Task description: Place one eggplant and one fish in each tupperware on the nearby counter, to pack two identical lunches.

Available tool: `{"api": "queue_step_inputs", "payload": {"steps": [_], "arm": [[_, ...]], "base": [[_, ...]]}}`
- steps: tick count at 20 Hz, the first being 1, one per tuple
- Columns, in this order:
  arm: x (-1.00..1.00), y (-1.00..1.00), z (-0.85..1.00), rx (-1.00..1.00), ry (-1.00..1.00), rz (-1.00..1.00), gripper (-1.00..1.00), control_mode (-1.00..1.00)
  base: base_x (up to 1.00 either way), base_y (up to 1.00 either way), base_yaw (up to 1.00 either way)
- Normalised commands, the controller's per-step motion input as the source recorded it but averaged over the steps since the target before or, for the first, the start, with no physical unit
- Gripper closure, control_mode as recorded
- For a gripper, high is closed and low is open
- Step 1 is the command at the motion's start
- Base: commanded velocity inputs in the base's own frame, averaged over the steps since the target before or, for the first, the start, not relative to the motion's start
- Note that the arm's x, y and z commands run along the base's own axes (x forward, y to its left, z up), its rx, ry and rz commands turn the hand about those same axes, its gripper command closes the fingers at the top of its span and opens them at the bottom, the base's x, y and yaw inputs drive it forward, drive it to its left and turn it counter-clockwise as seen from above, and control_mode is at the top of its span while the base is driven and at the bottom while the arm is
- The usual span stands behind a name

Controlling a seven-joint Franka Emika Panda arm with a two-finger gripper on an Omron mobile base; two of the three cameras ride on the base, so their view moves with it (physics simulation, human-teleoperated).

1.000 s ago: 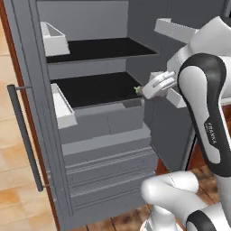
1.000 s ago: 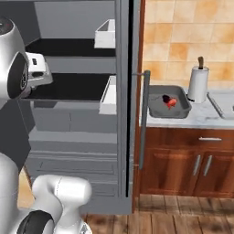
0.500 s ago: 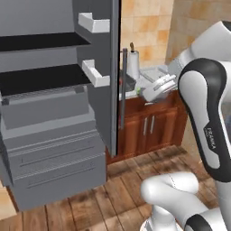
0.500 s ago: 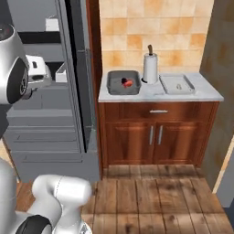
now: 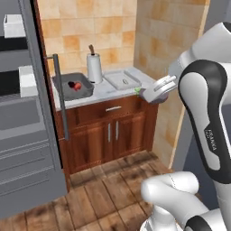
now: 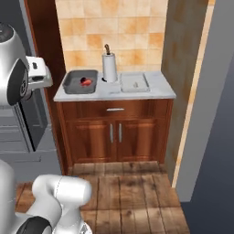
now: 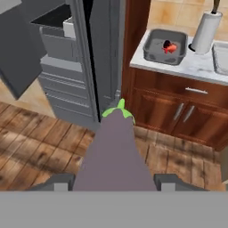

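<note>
Two tupperware sit on the counter (image 6: 160,93) beside the open fridge (image 5: 27,149): a deep dark grey tupperware (image 6: 81,82) at the fridge end and a shallower pale tupperware (image 6: 134,82) at the far end. A white paper-towel roll (image 6: 109,66) stands upright between them, toward the tiled wall. Dark tupperware holds the red-orange fish (image 6: 85,82), with something dark just beside it, too small to identify. Pale tupperware has a small pale item inside in the left base view, likely the grey-white fish (image 5: 125,81), but can't confirm.

Gripper (image 7: 114,181) is clamped on an eggplant (image 7: 116,151): in the hand view the purple body fills the gap between both fingertips (image 7: 60,182), green stem end pointing away from the hand toward the fridge's bottom corner. In the left base view the gripper (image 5: 155,91) hangs in the air over the floor, well short of the counter, at about countertop height, apart from both containers. In the right base view the hand (image 6: 39,77) is at the left edge, still well away from the dark tupperware.

Cabinet (image 6: 114,132) under the counter is shut; wood floor (image 6: 137,192) below.
</note>
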Motion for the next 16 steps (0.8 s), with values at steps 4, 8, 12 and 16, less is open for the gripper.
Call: {"api": "queue_step_inputs", "payload": {"steps": [4,8,12,16], "arm": [[0.00,0.00,0.00,0.00,0.00,0.00,1.00,1.00],[0.00,0.00,0.00,0.00,0.00,0.00,1.00,1.00],[0.00,0.00,0.00,0.00,0.00,0.00,1.00,1.00],[0.00,0.00,0.00,0.00,0.00,0.00,1.00,1.00]], "base": [[0.86,-0.71,-0.06],[1.00,-0.17,-0.07],[1.00,0.09,-0.10],[1.00,0.16,-0.09]]}}
